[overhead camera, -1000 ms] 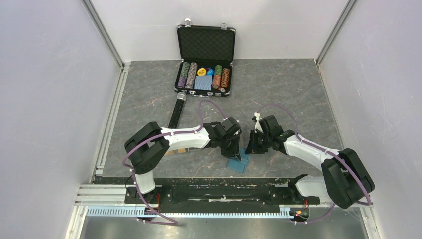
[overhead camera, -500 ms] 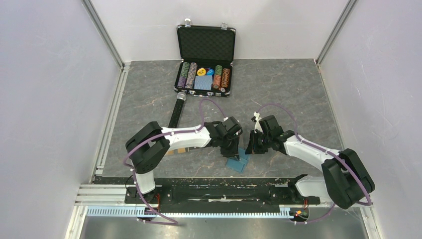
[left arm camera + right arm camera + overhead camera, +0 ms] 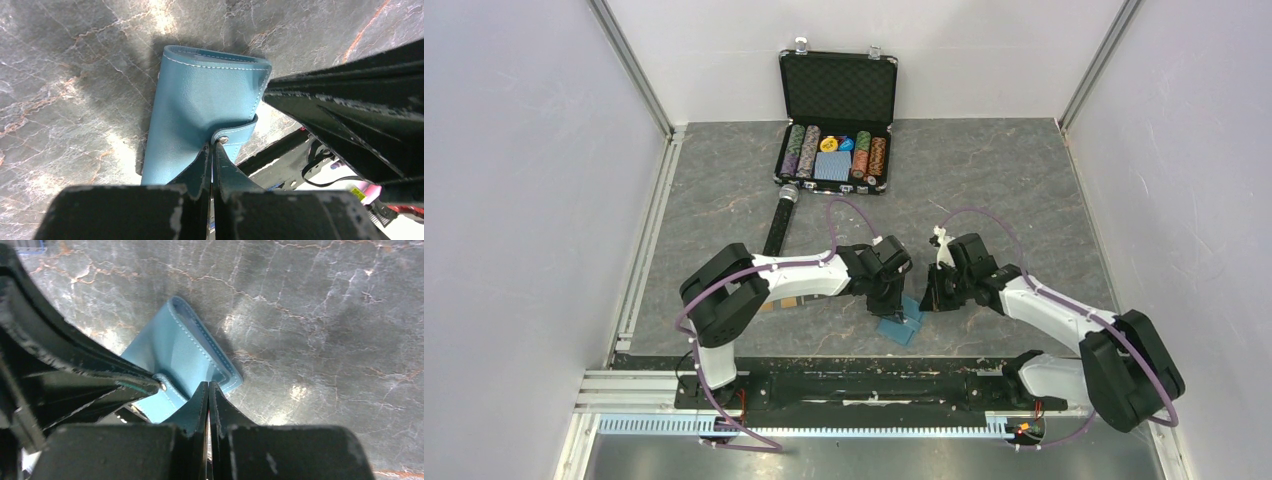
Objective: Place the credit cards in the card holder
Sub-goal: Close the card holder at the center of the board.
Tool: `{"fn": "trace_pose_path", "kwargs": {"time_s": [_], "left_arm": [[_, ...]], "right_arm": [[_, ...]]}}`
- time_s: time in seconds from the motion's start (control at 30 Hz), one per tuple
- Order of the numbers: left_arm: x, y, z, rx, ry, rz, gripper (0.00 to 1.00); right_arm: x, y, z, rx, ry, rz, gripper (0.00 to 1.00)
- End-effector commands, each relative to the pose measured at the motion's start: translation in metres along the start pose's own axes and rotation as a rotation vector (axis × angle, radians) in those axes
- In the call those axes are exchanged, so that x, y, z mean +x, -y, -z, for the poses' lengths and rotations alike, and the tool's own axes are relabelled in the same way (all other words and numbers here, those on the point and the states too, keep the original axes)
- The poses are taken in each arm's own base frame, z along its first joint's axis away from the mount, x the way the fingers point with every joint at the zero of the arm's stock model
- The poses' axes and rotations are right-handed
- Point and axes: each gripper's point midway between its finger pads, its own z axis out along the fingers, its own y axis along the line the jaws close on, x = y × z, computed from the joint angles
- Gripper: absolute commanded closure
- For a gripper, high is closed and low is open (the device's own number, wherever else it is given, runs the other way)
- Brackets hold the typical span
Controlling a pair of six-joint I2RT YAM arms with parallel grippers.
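— How do the fingers of the left gripper [image 3: 212,149] stand?

— Pressed together with no gap. Their tips sit right at the snap tab of the small teal-blue, leather-look fold-over card holder [image 3: 200,95]. I cannot tell whether they nip the end of the tab or only touch it.

— And the right gripper [image 3: 208,386]?

— Its fingers are also pressed together, and nothing shows between them. The tips are at the card holder's edge, just beside the tab. I cannot tell whether they touch it.

— Where is the card holder itself?

— It is folded over with the tab wrapped round one edge, down on the grey marble-patterned table [image 3: 1004,180]. The left arm reaches it from its left and the right arm from its right, so the two grippers nearly meet over it.

— And the credit cards?

— Only a sliver of the flat orange-yellow credit cards [image 3: 790,300] shows. They lie left of the card holder, mostly hidden under the left arm's white forearm.

— Anything else out there?

— Well beyond the card holder an open black chip case [image 3: 838,90] holds rows of poker chips. A black rod with a silvery end [image 3: 777,228] lies between that case and the card holder, off to its left.
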Motion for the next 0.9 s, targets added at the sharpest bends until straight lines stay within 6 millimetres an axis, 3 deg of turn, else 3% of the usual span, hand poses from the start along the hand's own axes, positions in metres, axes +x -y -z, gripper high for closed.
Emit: {"fn": "trace_pose_path", "kwargs": {"time_s": [0.0,0.2,0.5,0.7,0.87], "left_arm": [[-0.006,-0.015,-0.007,-0.076,0.031,-0.022,0.98],[-0.005,-0.019,-0.009,-0.088,0.025,-0.007,0.98],[-0.001,-0.027,-0.012,-0.104,0.011,0.01,0.98],[0.002,-0.031,-0.017,-0.114,-0.008,0.017,0.98],[0.008,-0.04,-0.026,-0.138,-0.037,0.034,0.98]], "right_arm": [[-0.009,-0.019,0.01,-0.093,0.058,0.057,1.0],[-0.005,-0.037,0.009,-0.206,0.054,0.061,1.0],[0.013,-0.036,-0.008,-0.195,-0.019,0.07,1.0],[0.02,-0.028,-0.018,-0.14,-0.045,0.078,1.0],[0.031,-0.008,-0.024,-0.018,-0.092,0.084,1.0]]}}
